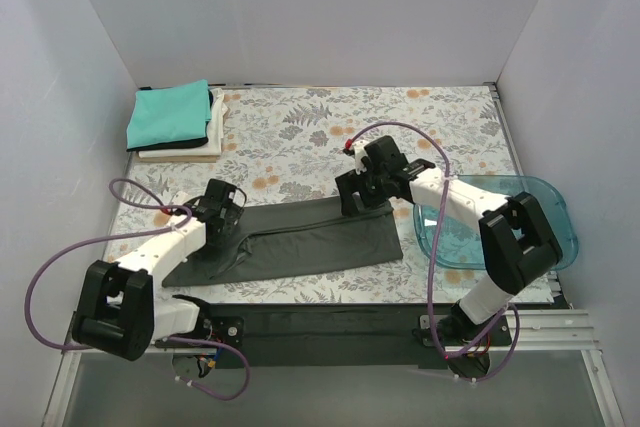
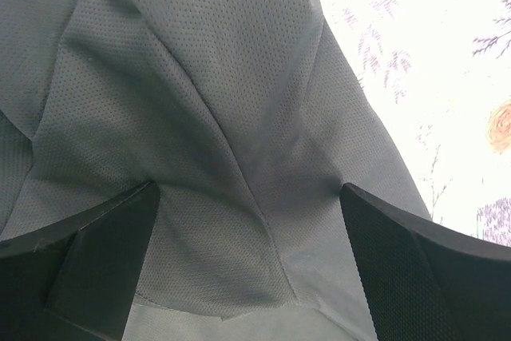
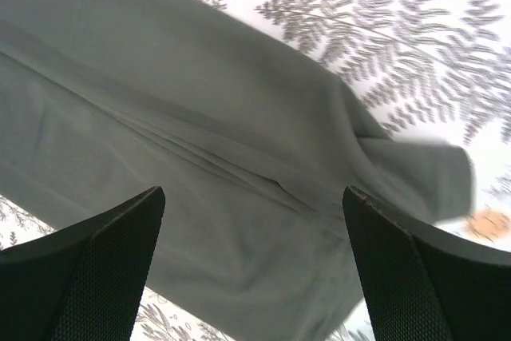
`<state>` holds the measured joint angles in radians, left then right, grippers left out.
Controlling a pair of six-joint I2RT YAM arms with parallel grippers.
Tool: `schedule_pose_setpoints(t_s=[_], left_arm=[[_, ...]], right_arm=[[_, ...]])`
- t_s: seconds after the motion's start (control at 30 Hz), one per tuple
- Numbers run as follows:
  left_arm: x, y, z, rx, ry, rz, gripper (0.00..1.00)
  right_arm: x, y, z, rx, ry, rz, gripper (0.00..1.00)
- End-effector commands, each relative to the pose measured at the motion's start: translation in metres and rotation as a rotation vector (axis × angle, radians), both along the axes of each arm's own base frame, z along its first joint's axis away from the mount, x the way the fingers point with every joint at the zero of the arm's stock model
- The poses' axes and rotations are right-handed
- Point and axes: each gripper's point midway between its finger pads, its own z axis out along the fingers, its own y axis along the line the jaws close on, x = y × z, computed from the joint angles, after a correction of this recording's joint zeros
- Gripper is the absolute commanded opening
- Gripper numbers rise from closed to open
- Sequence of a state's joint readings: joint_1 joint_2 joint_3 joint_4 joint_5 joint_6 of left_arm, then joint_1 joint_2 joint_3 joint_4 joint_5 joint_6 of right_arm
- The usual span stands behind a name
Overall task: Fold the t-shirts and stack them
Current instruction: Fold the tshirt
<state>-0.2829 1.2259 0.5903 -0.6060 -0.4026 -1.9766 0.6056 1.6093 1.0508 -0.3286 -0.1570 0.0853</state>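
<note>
The dark charcoal-grey t-shirt [image 1: 300, 239] lies folded into a long strip across the near middle of the table. My left gripper [image 1: 222, 209] is open over its left end; the left wrist view shows mesh fabric [image 2: 239, 117] with creases between the spread fingers [image 2: 104, 253]. My right gripper [image 1: 365, 192] is open above the strip's upper right edge; the right wrist view shows the shirt [image 3: 200, 157] below the spread fingers [image 3: 407, 277]. A folded stack sits at the far left: the teal shirt [image 1: 170, 115] on top, a black one [image 1: 212, 107] and a cream-white one [image 1: 190, 150] beneath.
A translucent blue-green plastic tub [image 1: 560, 209] lies at the right edge, partly under the right arm. The table has a floral cloth [image 1: 300, 137]. White walls close in on the left, back and right. Purple cables loop off both arms.
</note>
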Motion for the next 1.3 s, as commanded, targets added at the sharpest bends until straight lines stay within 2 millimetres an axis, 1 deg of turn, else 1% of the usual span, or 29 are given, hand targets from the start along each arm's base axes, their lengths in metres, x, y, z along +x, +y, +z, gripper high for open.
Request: schedule_pose_setpoints(t_s=[0.0,0.03,0.07,0.1,0.17,0.23,0.27,0.3,0.33,0.37,0.4,0.43,0.47,0.5,0.53,0.57,0.6,0.63,0.67,0.73,0.77,0.8,0.87,0.9,1.03,1.1,1.13,1.17,1.27], left_arm=[[0.007,-0.011,-0.024,-0.031,0.074,-0.040,0.97],[0.006,-0.013,-0.024,-0.037,0.078,-0.050,0.97],[0.007,-0.015,-0.033,-0.037,0.106,-0.061,0.97],[0.022,-0.025,-0.029,-0.070,0.074,-0.082,0.97],[0.032,-0.033,-0.032,-0.083,0.075,-0.122,0.97],[0.050,-0.049,-0.034,-0.093,0.067,-0.175,0.97],[0.056,-0.055,-0.033,-0.090,0.065,-0.195,0.97],[0.059,-0.061,-0.041,-0.079,0.086,-0.222,0.97],[0.076,-0.080,-0.031,-0.076,0.049,-0.272,0.97],[0.082,-0.087,-0.032,-0.050,0.048,-0.306,0.97],[0.092,-0.097,-0.029,-0.044,0.037,-0.336,0.97],[0.092,-0.110,-0.042,-0.027,0.072,-0.379,0.97],[0.112,-0.128,-0.032,-0.043,0.032,-0.406,0.97],[0.120,-0.137,-0.032,-0.039,0.026,-0.434,0.97],[0.120,-0.146,-0.052,-0.020,0.070,-0.464,0.97],[0.145,-0.163,-0.040,-0.034,0.020,-0.479,0.97],[0.152,-0.172,-0.045,-0.035,0.028,-0.518,0.97],[0.160,-0.178,-0.061,-0.032,0.052,-0.532,0.97],[0.185,-0.194,-0.050,-0.045,0.004,-0.547,0.96],[0.208,-0.205,-0.050,-0.025,-0.016,-0.599,0.97],[0.214,-0.209,-0.070,-0.011,0.011,-0.620,0.97],[0.241,-0.223,-0.049,-0.019,-0.054,-0.625,0.97],[0.259,-0.231,-0.050,-0.004,-0.075,-0.653,0.97],[0.273,-0.238,-0.051,-0.003,-0.099,-0.653,0.97],[0.308,-0.246,-0.051,0.041,-0.163,-0.653,0.98],[0.317,-0.245,-0.054,0.065,-0.172,-0.632,0.98],[0.320,-0.242,-0.062,0.073,-0.166,-0.622,0.98],[0.326,-0.242,-0.056,0.080,-0.185,-0.607,0.98],[0.329,-0.233,-0.058,0.093,-0.179,-0.548,0.98]], right_arm=[[-0.008,0.021,-0.015,0.058,0.052,0.051,0.98],[-0.011,0.019,-0.021,0.047,0.065,0.049,0.98],[-0.012,0.019,-0.026,0.044,0.071,0.044,0.98],[-0.015,0.017,-0.034,0.035,0.091,0.026,0.98],[-0.021,0.012,-0.048,0.021,0.118,0.008,0.98],[-0.029,0.007,-0.059,0.000,0.154,-0.024,0.98],[-0.041,0.004,-0.066,-0.011,0.176,-0.014,0.98],[-0.046,0.003,-0.064,-0.011,0.166,-0.008,0.98],[-0.052,0.002,-0.063,-0.014,0.163,-0.007,0.98],[-0.067,-0.008,-0.071,-0.040,0.181,-0.006,0.98],[-0.078,-0.008,-0.071,-0.049,0.178,0.005,0.98],[-0.084,-0.007,-0.061,-0.025,0.159,0.016,0.98],[-0.095,-0.010,-0.062,-0.018,0.173,0.018,0.98],[-0.115,-0.014,-0.068,-0.024,0.202,0.036,0.98],[-0.122,-0.013,-0.060,0.003,0.193,0.047,0.98],[-0.130,-0.012,-0.059,0.016,0.205,0.056,0.98],[-0.145,-0.012,-0.062,0.014,0.222,0.084,0.98],[-0.150,-0.008,-0.057,0.030,0.215,0.101,0.98],[-0.157,-0.005,-0.055,0.036,0.221,0.121,0.98],[-0.168,0.006,-0.051,0.048,0.224,0.159,0.98],[-0.175,0.013,-0.049,0.055,0.220,0.197,0.98],[-0.177,0.018,-0.047,0.059,0.216,0.207,0.99],[-0.175,0.029,-0.044,0.067,0.206,0.229,0.98],[-0.174,0.032,-0.047,0.052,0.201,0.232,0.98],[-0.163,0.052,-0.037,0.070,0.164,0.232,0.98],[-0.158,0.062,-0.028,0.087,0.147,0.234,0.98],[-0.155,0.063,-0.025,0.091,0.132,0.218,0.98],[-0.153,0.066,-0.021,0.099,0.125,0.216,0.98],[-0.156,0.071,-0.010,0.127,0.114,0.219,0.98]])
